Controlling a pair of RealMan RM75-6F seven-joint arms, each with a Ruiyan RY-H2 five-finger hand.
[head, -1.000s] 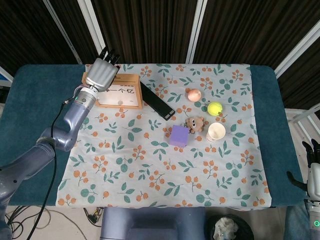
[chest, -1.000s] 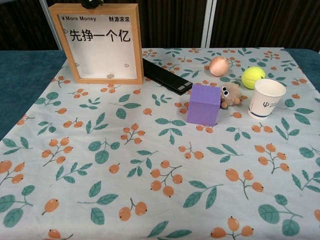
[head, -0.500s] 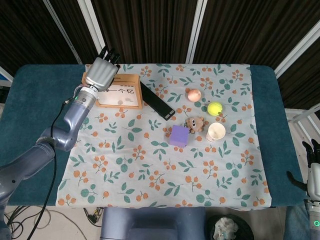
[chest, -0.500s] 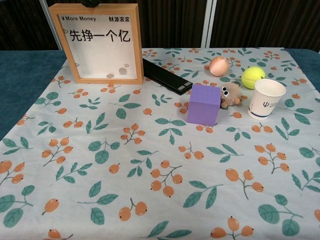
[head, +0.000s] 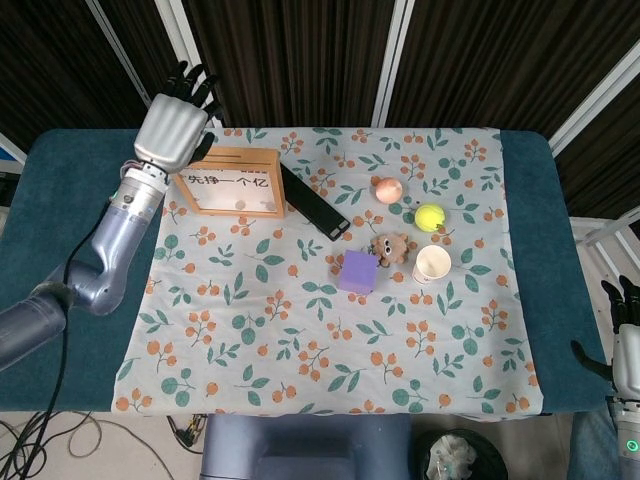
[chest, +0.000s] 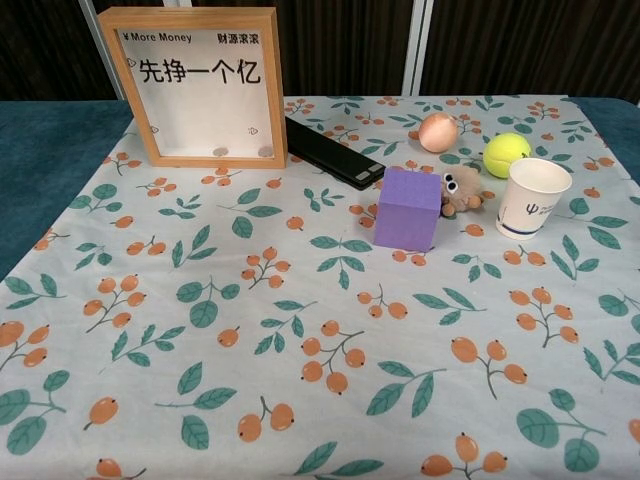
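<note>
Left hand (head: 173, 128) upper left of frame, fingers spread, holding nothing, just above wooden glass-front coin box (head: 228, 182) standing upright on surface. Box likely rigid, light, pane fragile; grip wooden side rails. Right hand (head: 627, 345) lower right edge, idle, fingers apart.

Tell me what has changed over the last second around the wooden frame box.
The left hand has lifted off the top of the frame box and drawn back to its far left, fingers spread, holding nothing. Inside the box, a second coin now lies at the bottom right beside the first coin. The box, remote, purple block, cup and right hand stayed put.
</note>
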